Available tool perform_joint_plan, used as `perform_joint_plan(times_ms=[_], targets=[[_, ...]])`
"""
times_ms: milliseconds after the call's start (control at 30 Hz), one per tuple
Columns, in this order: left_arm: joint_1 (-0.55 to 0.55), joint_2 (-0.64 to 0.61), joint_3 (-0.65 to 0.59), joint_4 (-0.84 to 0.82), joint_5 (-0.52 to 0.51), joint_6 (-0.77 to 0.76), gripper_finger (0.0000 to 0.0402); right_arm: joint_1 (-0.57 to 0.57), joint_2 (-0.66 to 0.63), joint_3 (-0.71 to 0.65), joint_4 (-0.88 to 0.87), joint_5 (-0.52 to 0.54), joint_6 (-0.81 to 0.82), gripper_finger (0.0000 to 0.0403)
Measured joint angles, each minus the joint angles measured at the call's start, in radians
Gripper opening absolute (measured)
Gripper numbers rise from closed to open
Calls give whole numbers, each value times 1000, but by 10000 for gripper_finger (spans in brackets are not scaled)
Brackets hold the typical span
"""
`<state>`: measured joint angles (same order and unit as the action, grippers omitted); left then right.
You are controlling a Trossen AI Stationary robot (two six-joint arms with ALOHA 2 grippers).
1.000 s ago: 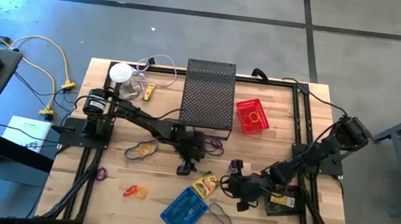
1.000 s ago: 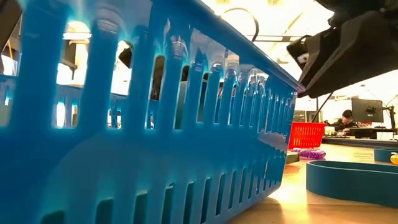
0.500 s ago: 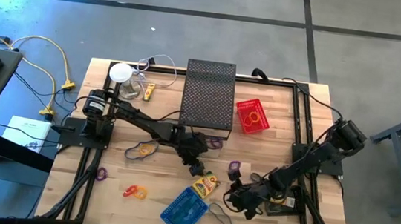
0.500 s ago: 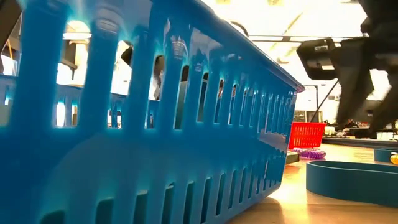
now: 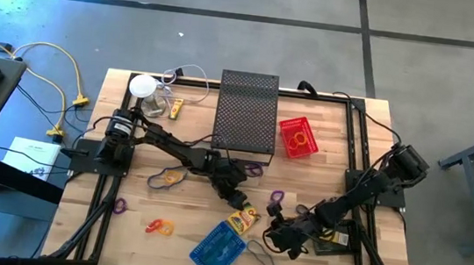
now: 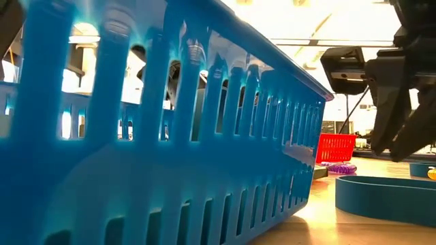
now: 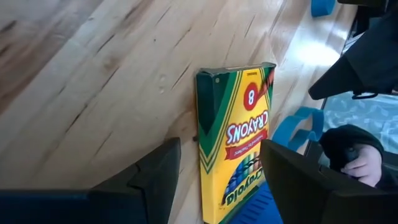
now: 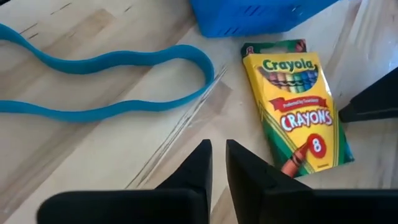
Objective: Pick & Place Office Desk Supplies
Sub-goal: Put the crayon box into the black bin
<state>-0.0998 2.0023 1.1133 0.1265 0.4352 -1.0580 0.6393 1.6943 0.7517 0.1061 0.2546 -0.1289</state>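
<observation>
Because the crayon box lies flat on the wood near the table's middle, just beyond the blue basket, both arms converge on it. From the left, the left gripper hangs over the box's far end, fingers spread wide enough to straddle it, probably lining up a grasp. On the box's right, the right gripper points toward it, fingers nearly together and holding nothing. Yellow and green, the box reads "Crayola Crayons 8", lid open.
</observation>
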Motion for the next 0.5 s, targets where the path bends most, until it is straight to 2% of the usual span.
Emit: perform_joint_plan(times_ms=[233, 500], targets=[[0, 2, 0, 13, 6, 12, 218, -36, 0, 0, 26, -18, -47, 5], [-1, 3, -1, 16, 6, 12, 218, -65, 32, 2, 74, -64, -60, 3]])
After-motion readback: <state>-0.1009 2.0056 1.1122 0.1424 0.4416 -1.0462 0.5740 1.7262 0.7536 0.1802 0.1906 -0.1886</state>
